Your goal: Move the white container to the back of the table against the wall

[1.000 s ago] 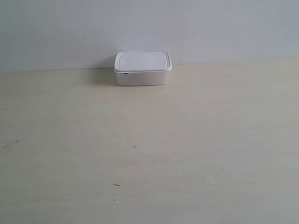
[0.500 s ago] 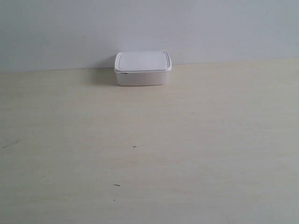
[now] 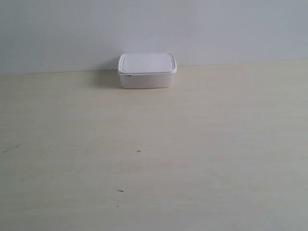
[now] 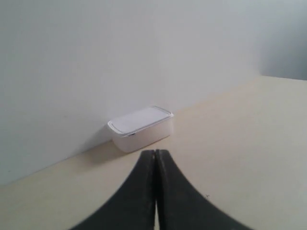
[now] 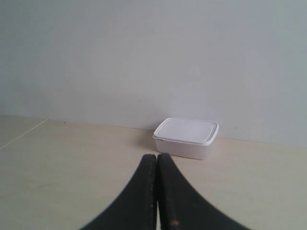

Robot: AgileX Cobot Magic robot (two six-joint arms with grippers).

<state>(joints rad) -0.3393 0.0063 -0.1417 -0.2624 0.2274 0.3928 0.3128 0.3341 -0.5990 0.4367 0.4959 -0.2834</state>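
Observation:
The white container (image 3: 147, 70) stands lidded on the table (image 3: 192, 144), at its far edge right by the wall (image 3: 154, 29). The left wrist view shows the white container (image 4: 141, 127) some way beyond my left gripper (image 4: 155, 152), which is shut with nothing between its black fingers. In the right wrist view the white container (image 5: 186, 137) likewise lies ahead of my right gripper (image 5: 157, 156), shut and empty. Neither gripper touches the box, and neither arm appears in the exterior view.
A few tiny dark specks (image 3: 138, 151) mark the pale tabletop. In the left wrist view the wall (image 4: 96, 57) runs on a slant behind the box.

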